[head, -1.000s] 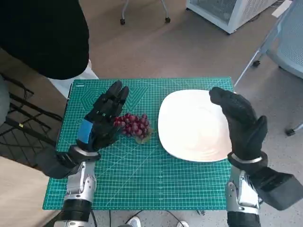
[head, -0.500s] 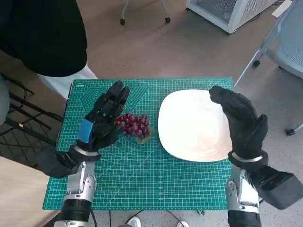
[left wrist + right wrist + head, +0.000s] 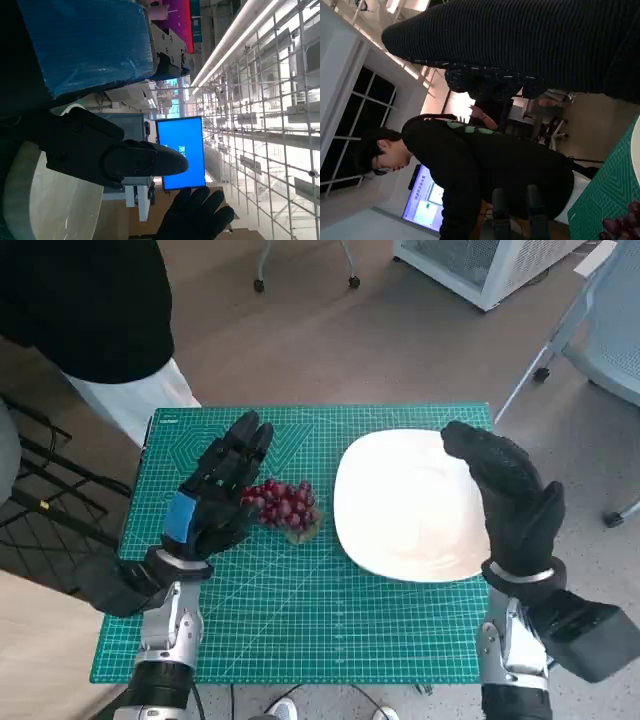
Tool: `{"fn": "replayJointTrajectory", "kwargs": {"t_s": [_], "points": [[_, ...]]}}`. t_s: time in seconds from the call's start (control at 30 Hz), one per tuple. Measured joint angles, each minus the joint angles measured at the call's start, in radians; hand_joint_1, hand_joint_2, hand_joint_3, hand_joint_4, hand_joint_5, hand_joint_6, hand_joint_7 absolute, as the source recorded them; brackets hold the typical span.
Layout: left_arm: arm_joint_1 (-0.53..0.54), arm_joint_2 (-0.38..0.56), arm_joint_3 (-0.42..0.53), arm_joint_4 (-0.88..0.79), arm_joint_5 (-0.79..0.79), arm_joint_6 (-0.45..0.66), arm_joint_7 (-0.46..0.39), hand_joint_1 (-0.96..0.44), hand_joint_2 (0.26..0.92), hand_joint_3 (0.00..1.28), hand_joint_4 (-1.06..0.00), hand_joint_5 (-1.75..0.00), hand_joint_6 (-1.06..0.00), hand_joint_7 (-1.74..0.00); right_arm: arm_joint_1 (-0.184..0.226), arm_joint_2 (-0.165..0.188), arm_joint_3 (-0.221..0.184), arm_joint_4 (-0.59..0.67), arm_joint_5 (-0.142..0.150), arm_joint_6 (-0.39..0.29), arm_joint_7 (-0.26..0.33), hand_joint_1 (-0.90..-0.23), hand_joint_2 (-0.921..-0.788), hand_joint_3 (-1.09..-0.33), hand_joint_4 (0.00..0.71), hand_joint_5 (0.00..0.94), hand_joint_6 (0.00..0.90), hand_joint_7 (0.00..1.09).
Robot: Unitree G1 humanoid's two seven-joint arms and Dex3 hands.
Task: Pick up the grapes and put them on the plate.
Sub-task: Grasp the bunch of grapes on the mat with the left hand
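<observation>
Nothing on the mat [image 3: 300, 620] has moved, only the person [image 3: 90, 310] behind it has edged back: the grapes [image 3: 283, 506] lie beside the plate [image 3: 400, 510], the left hand [image 3: 215, 500] spread just beside them holding nothing, the right hand [image 3: 510, 500] open-fingered over the plate's far edge.

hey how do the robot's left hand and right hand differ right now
The left hand is black with blue tape on its back; the right hand wears a black knitted glove. The left hand is beside the grapes, over the green mat; the right hand is over the white plate's far-right edge. Both are open, fingers extended, holding nothing.
</observation>
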Motion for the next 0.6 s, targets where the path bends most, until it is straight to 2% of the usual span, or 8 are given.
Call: {"fn": "replayJointTrajectory", "kwargs": {"t_s": [0.17,0.37,0.5,0.6], "points": [[0.000,0.010,-0.008,0.000,0.045,-0.028,0.017,-0.54,0.921,0.21,-0.19,0.00,-0.31,0.00,0.000,0.000,0.001,0.000,-0.001,-0.005,0.000,-0.647,-0.921,-0.722,0.304,0.000,0.010,0.44],[0.001,0.079,-0.038,-0.015,0.253,-0.068,0.099,-0.57,0.909,0.06,-0.07,0.00,-0.15,0.00,-0.001,0.000,0.003,0.001,0.000,-0.010,0.000,-0.642,-0.921,-0.723,0.304,0.001,0.009,0.44],[0.007,0.135,-0.053,-0.067,0.416,-0.033,0.162,-0.53,0.828,0.01,-0.02,0.00,-0.08,0.00,-0.002,0.000,0.003,0.001,0.001,-0.011,0.000,-0.639,-0.921,-0.726,0.304,0.000,0.008,0.44],[0.013,0.168,-0.065,-0.129,0.541,0.032,0.193,-0.47,0.764,0.01,-0.01,0.00,-0.08,-0.01,-0.003,0.000,0.003,0.001,0.001,-0.013,0.000,-0.640,-0.921,-0.728,0.304,0.000,0.007,0.44]]}}
